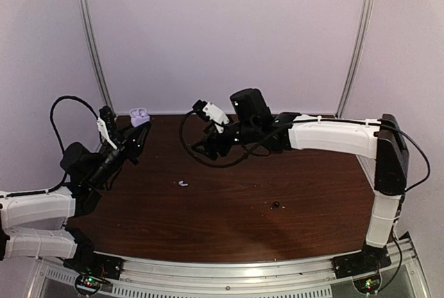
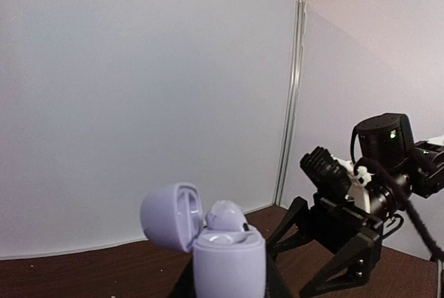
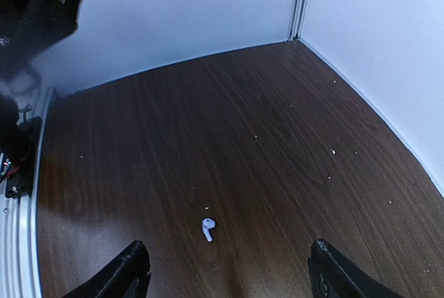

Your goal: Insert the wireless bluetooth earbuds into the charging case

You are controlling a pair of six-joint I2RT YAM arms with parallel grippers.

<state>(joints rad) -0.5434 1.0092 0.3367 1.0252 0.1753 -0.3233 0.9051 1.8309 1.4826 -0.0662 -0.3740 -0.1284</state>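
Earbuds: the right wrist view shows one pale earbud (image 3: 208,228) loose on the dark wood table (image 3: 277,138) under my right gripper (image 3: 226,246), jaws wide and empty. The left wrist view shows another bud (image 2: 225,215) seated in the open lilac charging case (image 2: 229,260), which my left gripper (image 2: 229,285) clamps. White walls (image 2: 104,104) stand behind.

table (image 1: 312,180): dark wood-grain top | pale earbud (image 1: 182,183) is laid left of centre | small black bud (image 1: 276,206) is laid right of centre, well apart from it | pale specks (image 3: 332,151) are scattered across the surface
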